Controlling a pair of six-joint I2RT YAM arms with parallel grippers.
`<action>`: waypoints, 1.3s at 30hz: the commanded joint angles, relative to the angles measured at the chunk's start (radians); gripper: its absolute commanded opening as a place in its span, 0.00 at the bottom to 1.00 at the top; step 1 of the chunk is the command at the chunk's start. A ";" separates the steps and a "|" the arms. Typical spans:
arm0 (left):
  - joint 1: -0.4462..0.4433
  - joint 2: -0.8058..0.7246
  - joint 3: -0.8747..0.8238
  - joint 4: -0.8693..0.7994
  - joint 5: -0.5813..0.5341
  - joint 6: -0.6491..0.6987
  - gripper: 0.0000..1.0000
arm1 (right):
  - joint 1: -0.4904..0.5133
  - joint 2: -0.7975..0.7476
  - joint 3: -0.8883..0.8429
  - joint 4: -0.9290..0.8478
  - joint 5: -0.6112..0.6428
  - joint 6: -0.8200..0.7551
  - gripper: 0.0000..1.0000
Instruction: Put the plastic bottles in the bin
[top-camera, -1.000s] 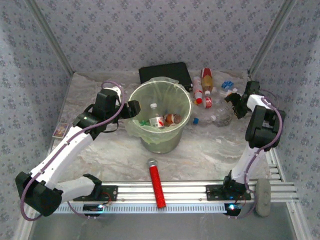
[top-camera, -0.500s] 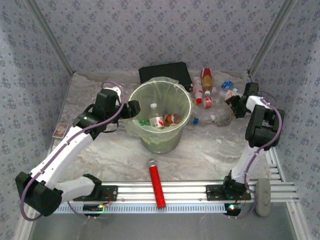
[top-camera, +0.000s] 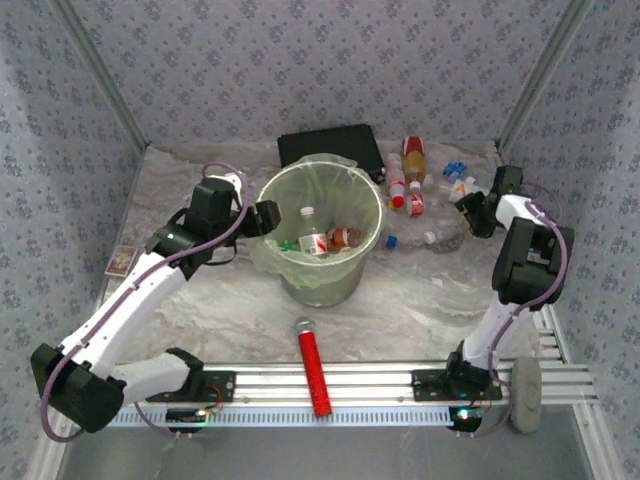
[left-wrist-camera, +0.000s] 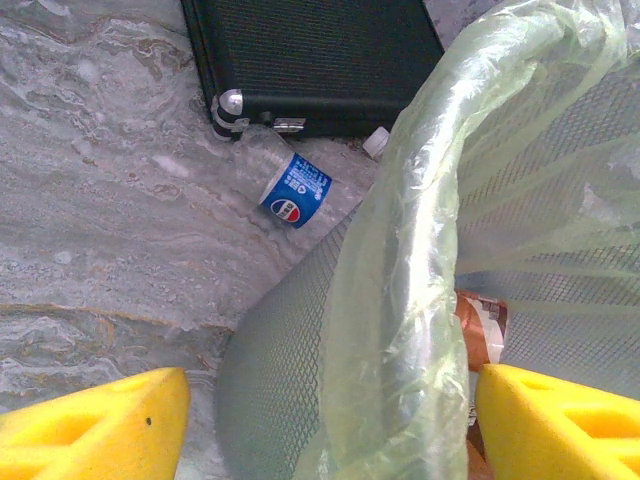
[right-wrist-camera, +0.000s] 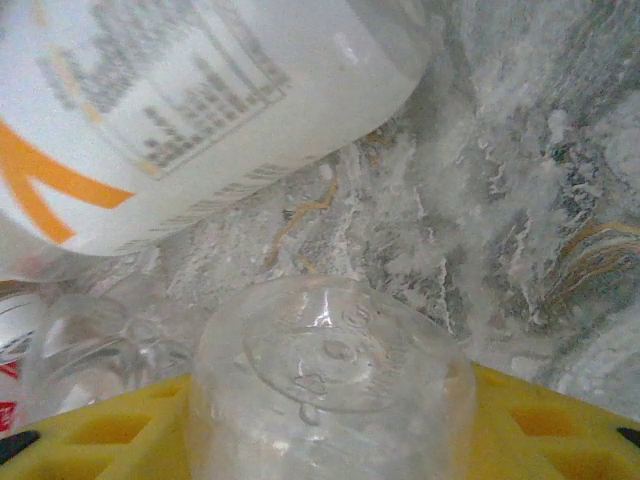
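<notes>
The bin (top-camera: 345, 165) with its pale green liner stands mid-table, holding a clear bottle (top-camera: 313, 238) and an amber one (top-camera: 347, 238). My left gripper (top-camera: 262, 218) is open astride the bin's left rim (left-wrist-camera: 400, 300), one finger (left-wrist-camera: 100, 425) outside the wall and the other inside. A blue-labelled bottle (left-wrist-camera: 290, 190) lies against the black case. Several plastic bottles (top-camera: 414, 158) lie to the right of the bin. There my right gripper (top-camera: 470, 212) is shut on a clear bottle (right-wrist-camera: 330, 380), whose base fills the gap between the yellow fingers. A white bottle with orange print (right-wrist-camera: 180, 100) lies just beyond.
A flat black case (top-camera: 330, 145) sits behind the bin. A red cylinder (top-camera: 313, 365) lies at the front by the rail. A small card (top-camera: 122, 260) is at the far left, and loose blue caps (top-camera: 455, 168) are at the back right. Walls close in all round.
My right gripper has shifted slightly right among the bottles and its fingers have closed onto the clear bottle. The left arm and the bin have not moved.
</notes>
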 joint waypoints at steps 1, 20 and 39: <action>0.008 -0.013 -0.005 -0.024 -0.006 0.010 0.75 | -0.010 -0.075 -0.002 -0.052 -0.022 -0.043 0.57; 0.010 -0.001 -0.001 -0.013 0.014 0.006 0.75 | 0.133 -0.416 0.318 -0.395 -0.158 -0.235 0.56; 0.008 0.002 0.011 -0.018 0.020 0.007 0.75 | 0.683 -0.334 0.765 -0.539 -0.187 -0.439 0.48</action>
